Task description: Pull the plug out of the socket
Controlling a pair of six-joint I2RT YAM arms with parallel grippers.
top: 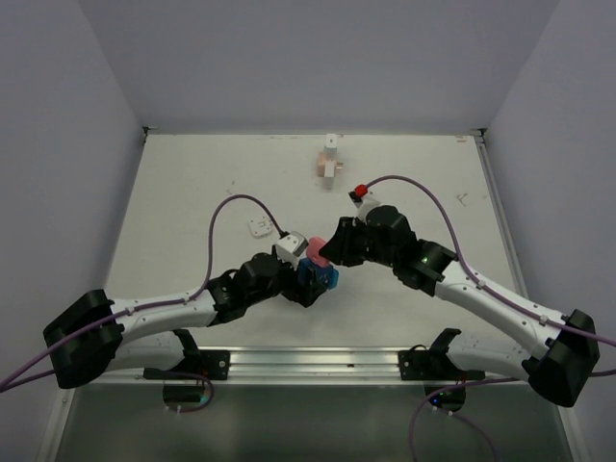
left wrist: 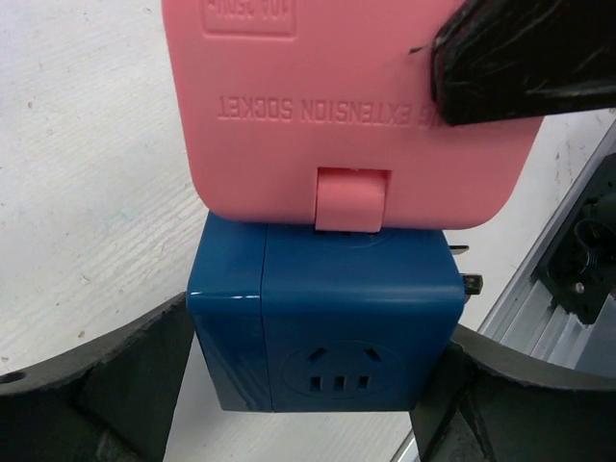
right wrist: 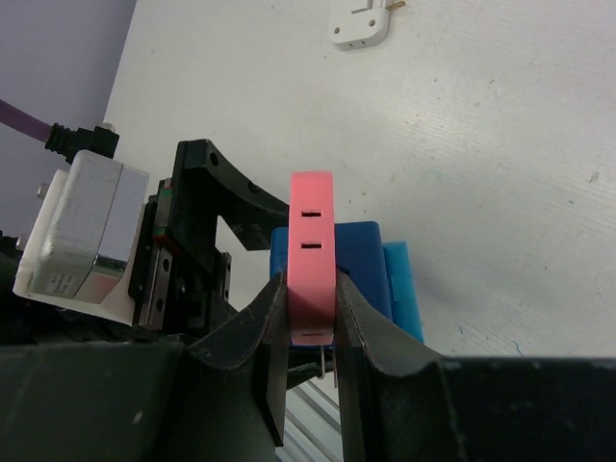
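A pink plug block [left wrist: 356,106] marked "extension socket" sits against the top face of a dark blue cube socket [left wrist: 327,327]. My left gripper [left wrist: 318,385] is closing on the blue cube, one finger on each side. My right gripper [right wrist: 311,327] is shut on the pink block [right wrist: 311,255], with the blue cube [right wrist: 371,255] behind it. Metal prongs [left wrist: 470,283] show at the near side where the two blocks meet. In the top view the pink block [top: 313,251] and blue cube [top: 321,278] lie mid-table between the left gripper [top: 304,279] and right gripper [top: 330,252].
A small white adapter [top: 259,228] lies on the table left of the grippers and shows in the right wrist view [right wrist: 361,21]. A wood-and-white block [top: 330,164] stands at the back. The metal rail [top: 308,361] runs along the near edge. Purple cables arc over both arms.
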